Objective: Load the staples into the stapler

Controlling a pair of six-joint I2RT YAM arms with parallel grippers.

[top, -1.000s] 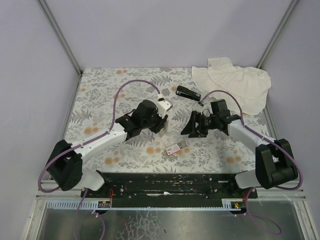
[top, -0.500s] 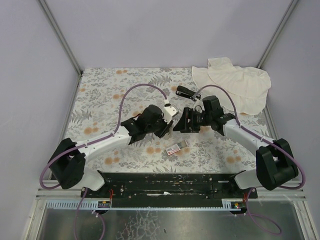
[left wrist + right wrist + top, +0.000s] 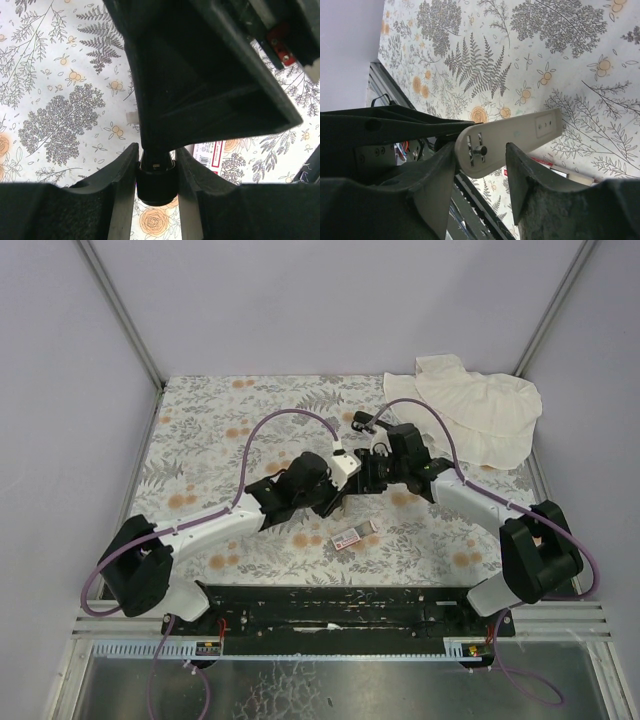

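Plainly, no loose strip of staples shows. The staple box (image 3: 353,536) lies flat on the floral tablecloth (image 3: 220,420) near the front edge, just below where the two grippers meet, and its tray seems slid a little way out of the sleeve. Such strips are likely light and stiff along their length but brittle at the glue and slippery, so a gentle pinch across the flat sides near the middle looks best. The cardboard box would probably crush if squeezed. The stapler (image 3: 362,420) is held up off the table, between the two grippers and near the box. The left gripper (image 3: 156,152) has its fingers drawn near together around a small dark part of the stapler, which it holds. The right gripper (image 3: 481,150) stands spread and holds nothing; the stapler's pale base (image 3: 520,132) shows at the gap. A crumpled white cloth (image 3: 480,405) lies at the far right corner, and pale panels wall the cell.
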